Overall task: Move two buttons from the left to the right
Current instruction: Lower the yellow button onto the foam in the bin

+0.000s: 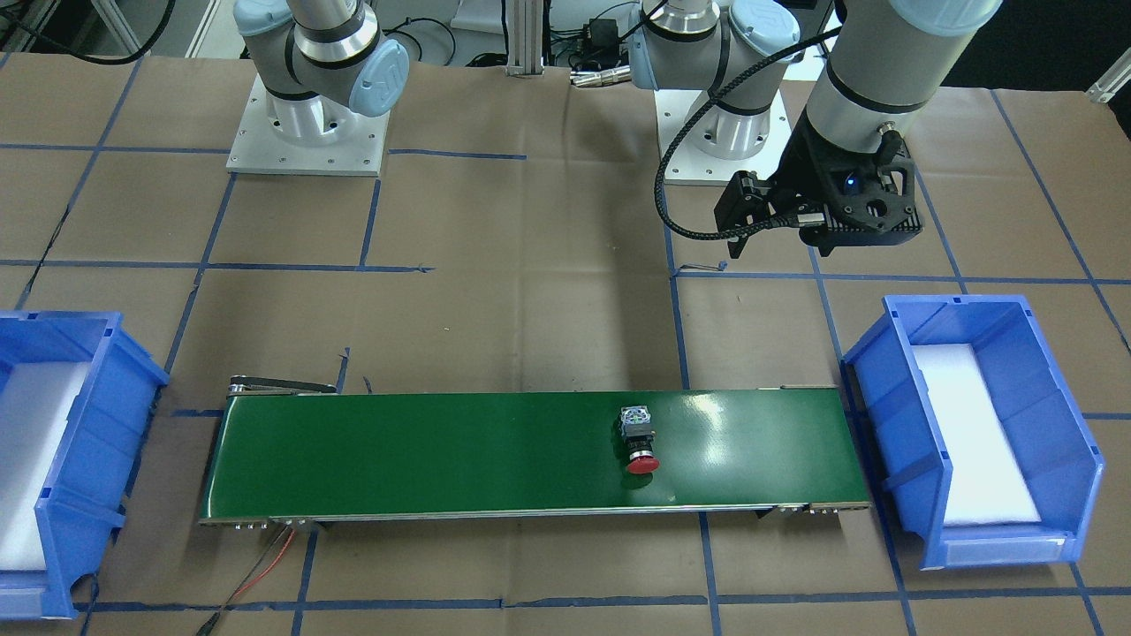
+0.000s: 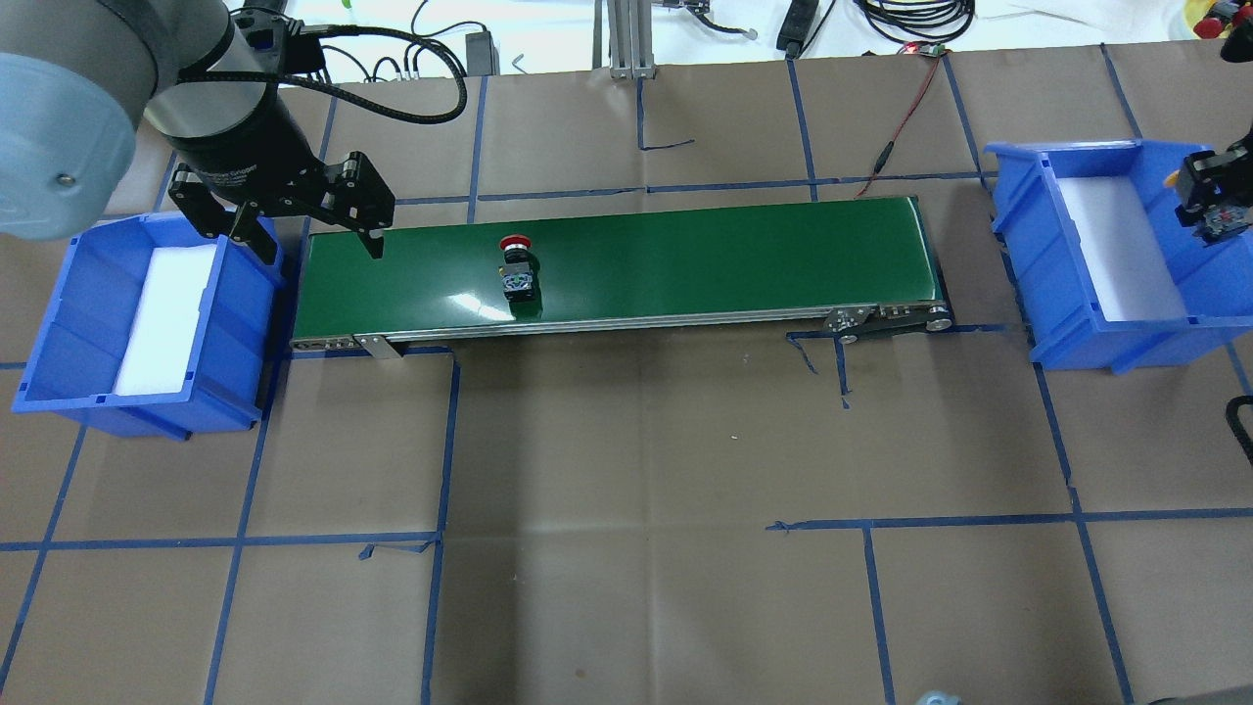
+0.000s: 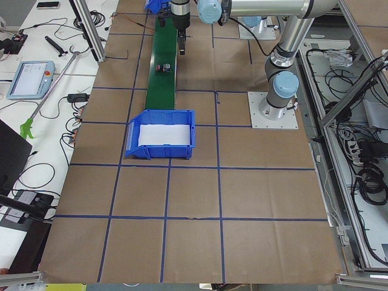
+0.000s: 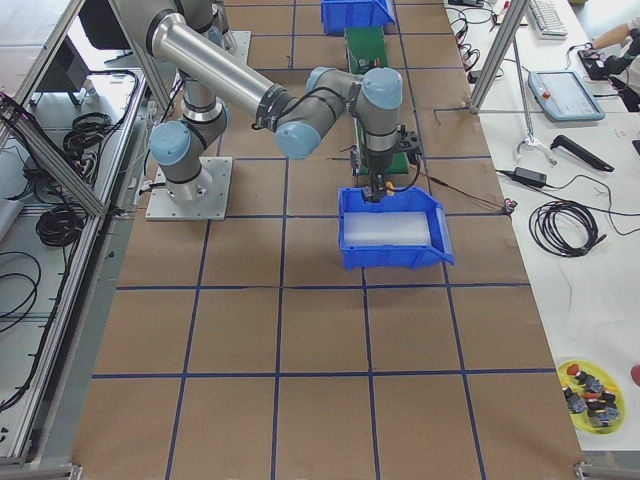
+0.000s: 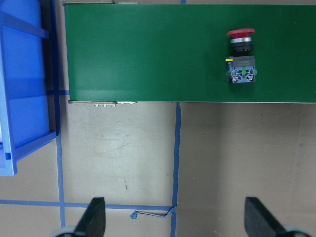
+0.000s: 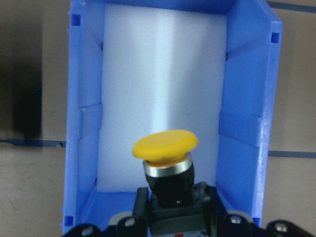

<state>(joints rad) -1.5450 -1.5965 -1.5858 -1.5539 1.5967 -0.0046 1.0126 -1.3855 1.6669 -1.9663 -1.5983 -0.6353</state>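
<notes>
The red button [image 2: 515,266] lies on its side on the green conveyor belt [image 2: 685,255], toward its left end; it also shows in the front view [image 1: 641,442] and in the left wrist view [image 5: 240,57]. My left gripper [image 2: 318,250] is open and empty, raised over the table alongside the belt's left end beside the left blue bin [image 2: 69,323]. My right gripper [image 6: 173,212] is shut on the yellow button [image 6: 165,148] and holds it above the right blue bin [image 6: 242,123], cap pointing along the bin. In the overhead view the right gripper [image 2: 1214,196] is at the right edge.
Both bins hold a white foam liner. A red and black wire [image 2: 905,108] runs from the belt's right end to the table's far edge. A yellow dish with several parts [image 4: 590,392] sits off the table on the robot's right.
</notes>
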